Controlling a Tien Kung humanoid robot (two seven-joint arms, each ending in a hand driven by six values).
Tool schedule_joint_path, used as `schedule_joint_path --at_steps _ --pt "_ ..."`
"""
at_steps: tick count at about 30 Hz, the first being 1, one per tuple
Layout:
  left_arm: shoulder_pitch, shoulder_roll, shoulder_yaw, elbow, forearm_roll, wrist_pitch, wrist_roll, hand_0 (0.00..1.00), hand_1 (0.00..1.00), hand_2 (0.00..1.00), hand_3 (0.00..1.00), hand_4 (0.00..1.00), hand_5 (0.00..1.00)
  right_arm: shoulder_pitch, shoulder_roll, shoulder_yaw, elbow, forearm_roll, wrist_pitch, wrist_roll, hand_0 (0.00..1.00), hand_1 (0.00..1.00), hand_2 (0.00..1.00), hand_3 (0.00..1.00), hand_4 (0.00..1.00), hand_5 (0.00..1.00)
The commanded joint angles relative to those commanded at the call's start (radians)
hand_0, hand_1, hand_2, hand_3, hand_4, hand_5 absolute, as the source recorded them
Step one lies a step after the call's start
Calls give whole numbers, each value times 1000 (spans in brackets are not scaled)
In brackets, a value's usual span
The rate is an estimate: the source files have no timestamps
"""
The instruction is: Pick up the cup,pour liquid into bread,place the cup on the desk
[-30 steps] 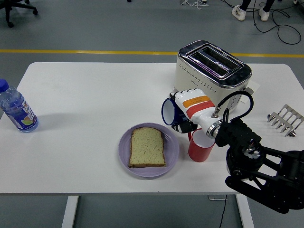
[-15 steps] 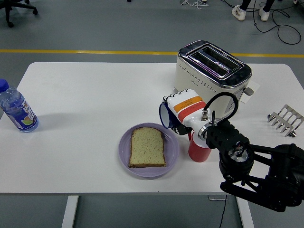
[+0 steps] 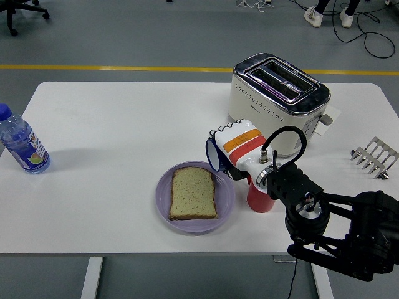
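Dark blue mug with white inside (image 3: 214,154) is in my right hand (image 3: 237,148), fingers wrapped round its body. It's tipped on its side, mouth facing left, held well above the table at the right rim of the lilac round plate (image 3: 163,199).

Over the last second the hand barely moved the mug; tilt looks much the same. I read this as the pour step under way, but the mouth sits only at the plate's edge, not over the slice of brown-crust bread (image 3: 194,192). Needs a bit more leftward travel. I can't see any liquid coming out.

Left hand not in view.

Around it: red plastic cup (image 3: 258,197) stands upright just behind the wrist, partly hidden by the forearm, the main thing to clip on the way back. Cream and chrome toaster (image 3: 278,99) is just beyond the hand. Metal toast rack (image 3: 374,157) far right, clear water bottle with blue cap (image 3: 21,142) far left, both well apart.
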Motion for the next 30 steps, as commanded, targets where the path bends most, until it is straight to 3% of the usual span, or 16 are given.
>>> schedule_joint_path --at_steps 5,10,15,19,29,30 --pt "1 0 -1 0 0 0 0 640 649 664 561 325 847 -10 -2 23 3 33 -27 11 350 334 523 563 562 2" --pt "1 1 -4 0 2 0 0 640 649 664 561 325 847 -30 0 61 -5 112 -86 57 350 334 523 563 562 2" --pt "4 0 -5 0 3 0 0 639 651 664 563 324 845 -84 5 136 -4 240 -212 157 348 332 522 560 572 2" --pt "6 -1 -7 1 5 0 0 638 649 663 561 324 842 -134 8 207 13 406 -280 209 347 333 527 560 573 2" --pt "12 -2 -1 1 5 0 0 639 650 662 561 325 842 -273 -7 427 84 822 -364 358 354 345 532 561 573 2" --pt "13 -2 1 1 5 0 0 638 649 661 561 326 840 -294 -10 453 91 867 -377 386 384 383 552 561 566 2"
